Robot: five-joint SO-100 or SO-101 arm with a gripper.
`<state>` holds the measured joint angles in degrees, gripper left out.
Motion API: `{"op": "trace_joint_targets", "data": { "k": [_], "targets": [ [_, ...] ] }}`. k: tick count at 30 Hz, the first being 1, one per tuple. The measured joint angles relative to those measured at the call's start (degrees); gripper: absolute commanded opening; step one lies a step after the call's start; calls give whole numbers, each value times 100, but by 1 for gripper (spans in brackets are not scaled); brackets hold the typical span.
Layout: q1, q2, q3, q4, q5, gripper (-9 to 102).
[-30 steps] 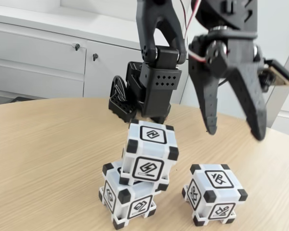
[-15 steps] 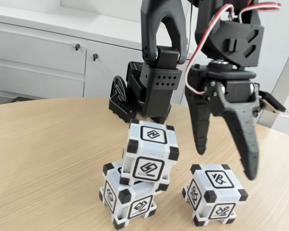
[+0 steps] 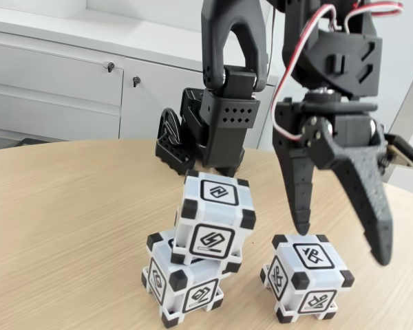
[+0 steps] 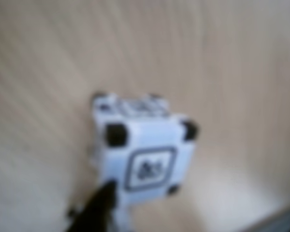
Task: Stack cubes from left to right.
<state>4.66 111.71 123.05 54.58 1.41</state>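
Tool spread above white, black-cornered cube.

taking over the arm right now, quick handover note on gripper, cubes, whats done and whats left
Gripper: open, empty, fingers straddling the space just above the lone cube, not touching it.
Cubes: in the fixed view, the bottom cube sits on the table at left, and the top cube rests on it, offset and slightly tilted. The lone cube stands on the table to their right, apart from the stack.
Done: two cubes stacked.
Left: grasp the lone cube and set it on top; the skewed stack may need care.
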Motion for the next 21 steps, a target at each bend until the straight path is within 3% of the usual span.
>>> {"op": "trace_joint_targets", "data": {
  "k": [21],
  "targets": [
    [-9, 483, -9, 9, -18, 40]
  ]
}}
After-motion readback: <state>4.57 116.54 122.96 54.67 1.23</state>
